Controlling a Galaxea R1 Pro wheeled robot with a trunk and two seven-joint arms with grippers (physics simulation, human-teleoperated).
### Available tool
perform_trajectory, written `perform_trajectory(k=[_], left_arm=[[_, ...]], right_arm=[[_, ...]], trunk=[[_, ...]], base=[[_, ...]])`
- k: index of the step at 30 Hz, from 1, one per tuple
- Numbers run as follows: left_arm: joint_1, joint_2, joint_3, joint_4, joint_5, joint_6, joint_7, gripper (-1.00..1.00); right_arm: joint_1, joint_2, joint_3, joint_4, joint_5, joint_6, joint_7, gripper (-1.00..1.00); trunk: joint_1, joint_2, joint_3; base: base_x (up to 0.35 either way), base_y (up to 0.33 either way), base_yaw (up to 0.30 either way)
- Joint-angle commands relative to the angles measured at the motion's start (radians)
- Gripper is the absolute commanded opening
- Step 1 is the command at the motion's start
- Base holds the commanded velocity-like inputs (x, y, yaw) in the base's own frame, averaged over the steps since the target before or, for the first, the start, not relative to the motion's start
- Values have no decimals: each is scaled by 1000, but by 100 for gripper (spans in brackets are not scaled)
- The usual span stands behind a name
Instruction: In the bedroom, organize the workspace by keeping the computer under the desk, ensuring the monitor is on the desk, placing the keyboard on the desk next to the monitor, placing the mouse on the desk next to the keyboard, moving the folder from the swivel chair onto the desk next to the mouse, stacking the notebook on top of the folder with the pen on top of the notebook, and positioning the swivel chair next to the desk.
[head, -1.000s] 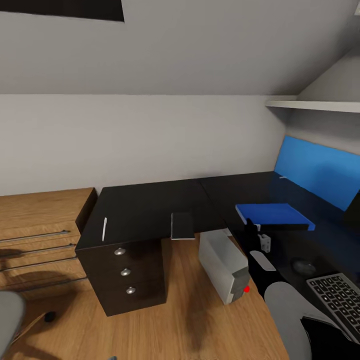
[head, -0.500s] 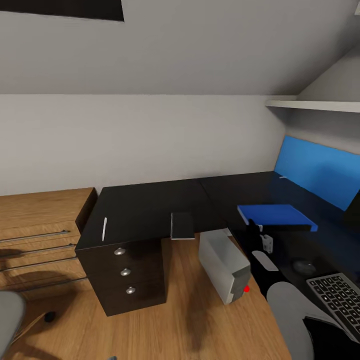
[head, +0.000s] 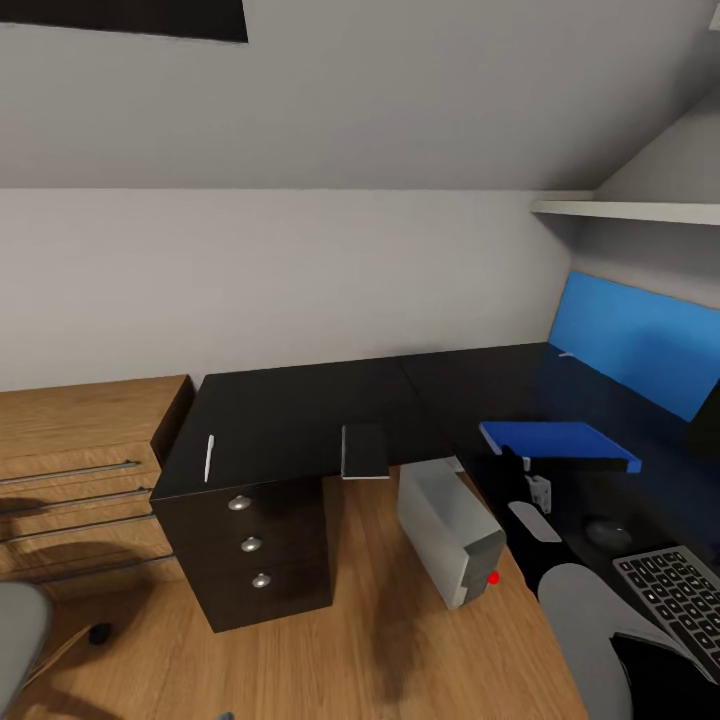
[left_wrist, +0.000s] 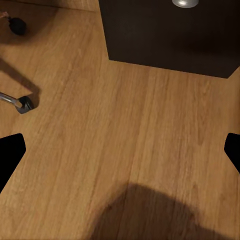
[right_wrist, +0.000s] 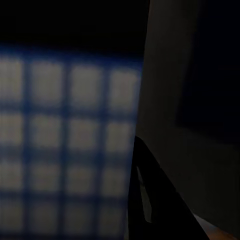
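Table (head: 290, 410): L-shaped and black-topped, with a black three-drawer unit (head: 255, 545) under its left end and a blue back panel (head: 635, 345) along its right wing.
Folder (head: 560, 440): bright blue, seen flat on the table's right wing, in front of the back panel; the right arm's end is seen at its near edge.
Right claw (head: 515, 470): black, seen at the folder's near-left corner; whether it grips the folder, and how far it is parted, cannot be told.
Notebook (head: 365, 452): dark-covered, laid at the table's front edge near the inner corner.
Pen (head: 209, 458): pale and thin, laid on the table above the drawer unit.
Mouse (head: 607, 532): dark, on the table nearer than the folder.
Keyboard (head: 675, 600): on the table, just nearer than the mouse.
Computer (head: 450, 532): light-grey tower with a red light, stood on the floor (head: 380, 640) under the table's inner corner.
Left claw (left_wrist: 120, 150): fingers spread wide, nothing held, pointed at the floor beside the drawer unit.
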Motion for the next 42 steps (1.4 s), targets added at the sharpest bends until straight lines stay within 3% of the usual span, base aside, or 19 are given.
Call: perform_trajectory(k=[1, 8, 42], left_arm=[[0, 1, -4, -1, 10, -5, 5, 100], [0, 1, -5, -1, 9, -6, 5, 100], [0, 2, -4, -1, 9, -7, 5, 100]], right_arm=[[-1, 0, -1, 1, -11, -1, 6, -100], [-1, -8, -1, 1, -11, -1, -31, -100], [-1, -9, 1, 0, -6, 1, -35, -100]], trunk=[[0, 0, -1], [0, 0, -1], [0, 0, -1]], base=[[0, 0, 0], [29, -27, 0], [22, -7, 0]])
